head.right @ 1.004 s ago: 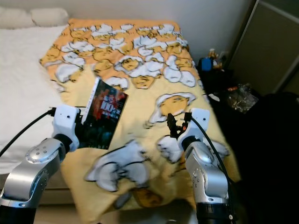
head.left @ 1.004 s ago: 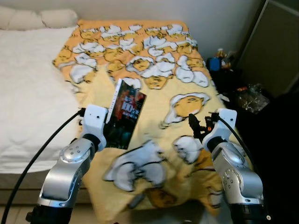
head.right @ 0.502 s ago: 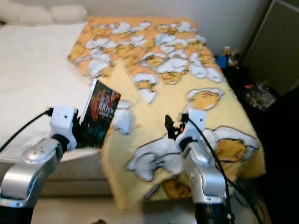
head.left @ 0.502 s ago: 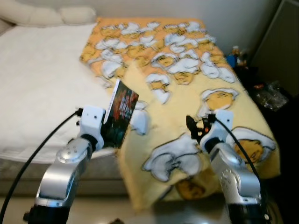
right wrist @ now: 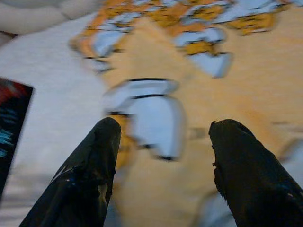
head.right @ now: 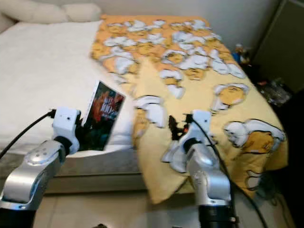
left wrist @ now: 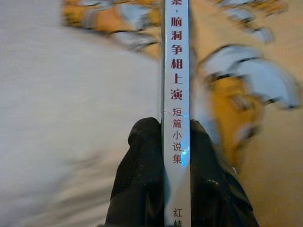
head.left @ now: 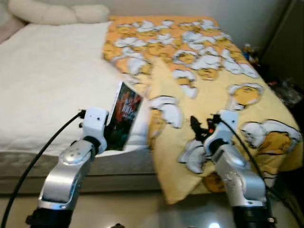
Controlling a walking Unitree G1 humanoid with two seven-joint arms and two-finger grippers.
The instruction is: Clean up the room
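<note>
Head views: we hold a paperback book [head.left: 124,117] upright in our left gripper [head.left: 105,135], above the edge of the white mattress [head.left: 47,90], just beside the folded-back yellow egg-print blanket [head.left: 209,95]. Our right gripper [head.left: 195,129] hovers over the blanket with nothing in it. Two pillows [head.left: 57,13] lie at the head of the bed.

Left wrist view: both black fingers [left wrist: 142,184] clamp the book's white spine [left wrist: 176,94].

Right wrist view: the fingers [right wrist: 90,175] stand spread apart, nothing between them, above the blanket.

Risk: the hold is narrow and low on the spine; we judge that walking sway could tilt the book or let it slip out.
</note>
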